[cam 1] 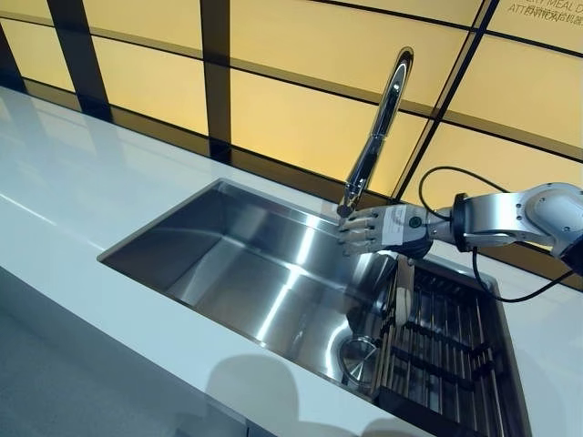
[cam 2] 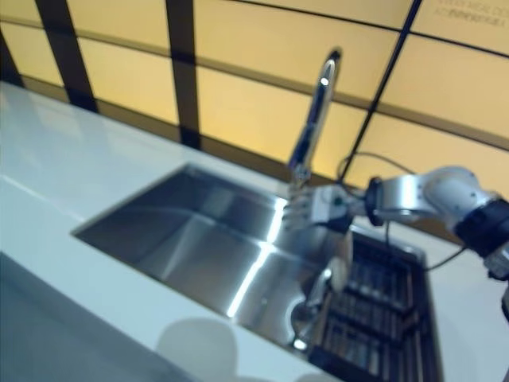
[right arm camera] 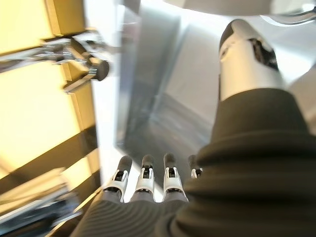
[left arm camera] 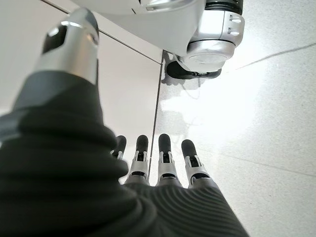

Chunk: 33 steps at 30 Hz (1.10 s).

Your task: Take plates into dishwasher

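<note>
A pale plate [cam 1: 404, 291] stands on edge in a dark slatted rack [cam 1: 455, 355] that fills the right end of a steel sink [cam 1: 228, 264]. My right hand [cam 1: 369, 229] hovers open over the sink, just above and left of the plate, close to the tap's spout end. It holds nothing. In the right wrist view its straight fingers [right arm camera: 145, 180] and thumb [right arm camera: 247, 64] point into the basin. My left hand [left arm camera: 165, 160] appears only in its own wrist view, fingers straight and empty, hanging over a pale floor.
A tall chrome tap [cam 1: 375, 132] rises behind the sink beside my right hand. A round drain [cam 1: 361, 357] lies by the rack. White countertop [cam 1: 82, 191] surrounds the sink, backed by a yellow panelled wall [cam 1: 291, 109].
</note>
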Available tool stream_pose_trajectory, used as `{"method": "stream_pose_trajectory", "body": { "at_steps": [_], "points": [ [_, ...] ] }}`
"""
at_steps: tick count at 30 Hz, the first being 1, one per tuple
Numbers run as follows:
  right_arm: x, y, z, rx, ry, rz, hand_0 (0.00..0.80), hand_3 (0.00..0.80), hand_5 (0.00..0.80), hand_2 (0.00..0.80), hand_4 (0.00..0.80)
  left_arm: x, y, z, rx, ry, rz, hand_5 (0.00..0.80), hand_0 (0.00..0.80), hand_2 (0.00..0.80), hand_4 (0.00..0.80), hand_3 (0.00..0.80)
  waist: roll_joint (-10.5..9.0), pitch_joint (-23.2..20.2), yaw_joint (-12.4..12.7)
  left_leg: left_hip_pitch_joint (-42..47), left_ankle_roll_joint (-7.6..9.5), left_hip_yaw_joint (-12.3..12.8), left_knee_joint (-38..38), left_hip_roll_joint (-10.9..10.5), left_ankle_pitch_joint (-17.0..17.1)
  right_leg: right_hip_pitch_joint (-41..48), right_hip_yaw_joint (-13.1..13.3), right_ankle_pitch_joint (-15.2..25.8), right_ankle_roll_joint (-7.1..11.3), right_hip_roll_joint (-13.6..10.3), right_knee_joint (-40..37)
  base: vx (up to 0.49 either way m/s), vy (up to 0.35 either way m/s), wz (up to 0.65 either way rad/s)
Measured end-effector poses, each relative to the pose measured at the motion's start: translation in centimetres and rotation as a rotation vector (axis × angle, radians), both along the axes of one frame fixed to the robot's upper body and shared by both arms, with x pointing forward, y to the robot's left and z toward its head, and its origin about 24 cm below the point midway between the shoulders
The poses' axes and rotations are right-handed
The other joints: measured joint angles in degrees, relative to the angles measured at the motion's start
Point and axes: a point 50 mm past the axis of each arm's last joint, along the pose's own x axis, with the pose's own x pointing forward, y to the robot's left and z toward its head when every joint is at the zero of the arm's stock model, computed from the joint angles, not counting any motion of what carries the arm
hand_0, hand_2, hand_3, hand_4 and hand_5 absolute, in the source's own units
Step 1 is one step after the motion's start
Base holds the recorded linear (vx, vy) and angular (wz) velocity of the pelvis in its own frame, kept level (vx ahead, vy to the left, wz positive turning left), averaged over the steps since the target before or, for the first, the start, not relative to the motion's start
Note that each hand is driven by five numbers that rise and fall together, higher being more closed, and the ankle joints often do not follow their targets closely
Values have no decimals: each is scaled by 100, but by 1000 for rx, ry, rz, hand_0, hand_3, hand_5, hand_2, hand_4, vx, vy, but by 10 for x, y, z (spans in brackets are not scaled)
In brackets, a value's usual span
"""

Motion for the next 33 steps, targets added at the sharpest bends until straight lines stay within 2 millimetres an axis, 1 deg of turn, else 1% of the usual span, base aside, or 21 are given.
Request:
{"method": "stream_pose_trajectory", "body": {
  "at_steps": [5, 7, 9, 17, 26, 33],
  "points": [
    [-1, -6, 5, 32, -35, -2, 0, 0, 0, 0, 0, 0, -1, 0, -3, -4, -1, 0, 0, 0, 0, 0, 4, 2, -6, 3, -4, 13, 0, 11, -2, 0, 16, -1, -2, 11, 0, 8, 23, -1],
    [-2, -5, 6, 34, -39, 3, 0, 0, 0, 0, 0, 0, -1, 0, -4, -4, -2, 0, 0, 0, 0, 0, 11, 4, -4, 3, -4, 39, 3, 13, -2, -1, 17, -1, -2, 11, 0, 0, 0, 0],
    [-3, -4, 6, 30, -41, 13, 0, 0, 0, 0, 0, -1, -1, 0, -6, -4, 3, 0, 0, 0, 0, 0, 13, 3, -4, 3, -3, 133, 6, 24, -2, -1, 25, -1, -3, 16, 0, 0, 0, 0],
    [-6, 3, 7, 21, -47, 47, 0, 0, 0, 0, 0, -3, -3, -1, -11, -2, 10, 0, 0, 0, 0, 0, 15, 2, 1, 3, -4, 135, 5, 25, -1, -1, 27, -3, -6, 22, 0, 0, 0, 0],
    [-6, 3, 5, -20, -32, 14, 0, 0, 0, 0, 0, -3, -7, -3, -26, -4, 19, 0, 0, 0, 0, 0, 18, 0, 0, 4, -5, 143, 8, 27, -2, -1, 31, -5, -9, 21, 1, 0, 0, 0],
    [-8, -1, -3, -33, 9, -14, 0, 0, 0, 0, 0, -3, -7, -3, -26, -3, 20, 0, 0, 0, 0, 0, 17, -1, 7, 4, -6, 142, 16, 22, -1, 5, 31, -5, -9, 28, 1, 0, 0, 0]
  ]
}}
